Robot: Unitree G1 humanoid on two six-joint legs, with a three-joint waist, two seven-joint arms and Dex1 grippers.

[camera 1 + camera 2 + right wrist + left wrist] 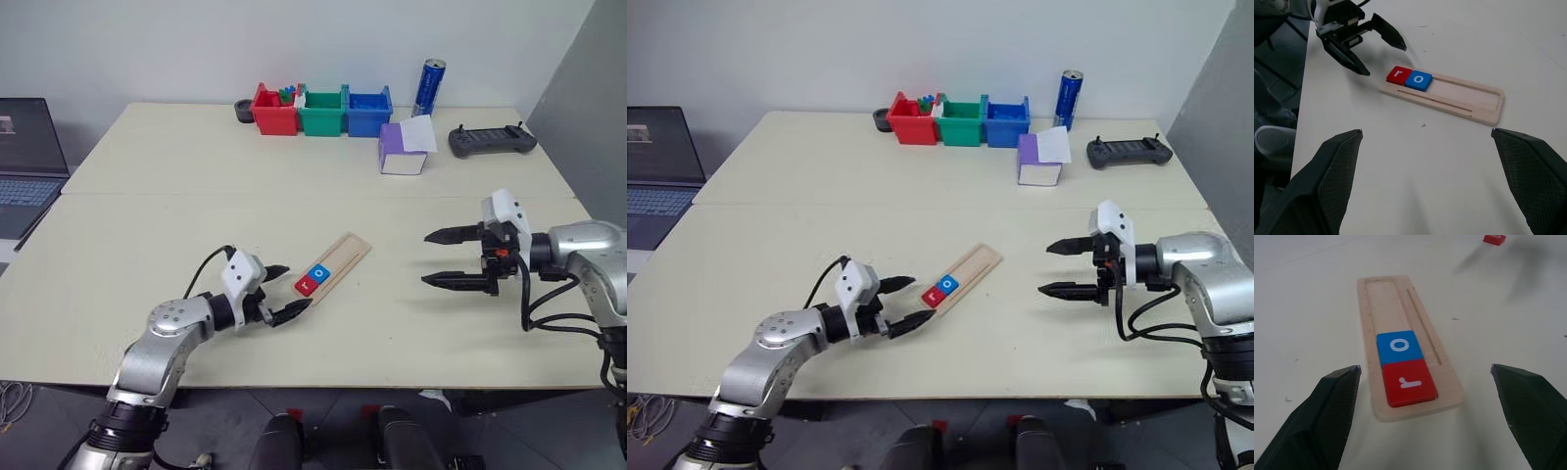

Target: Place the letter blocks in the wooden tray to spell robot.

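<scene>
The wooden tray (345, 257) lies slantwise on the near table. Two letter blocks sit side by side in its near end, a red "r" (307, 286) and a blue "o" (319, 273). My left gripper (298, 285) hovers open right at that end, its fingers (1334, 416) either side of the tray and holding nothing. My right gripper (425, 258) is open and empty, off to the tray's right and pointing toward it. In the left wrist view another red block (1494, 239) lies on the table beyond the tray's far end, and its letter is unreadable.
At the back of the table stand a red bin (274, 112), a green bin (323, 112) and a blue bin (369, 112). A blue can (428, 86), a purple box (403, 152) and a black controller (493, 140) are at back right. A laptop (24, 166) sits at far left.
</scene>
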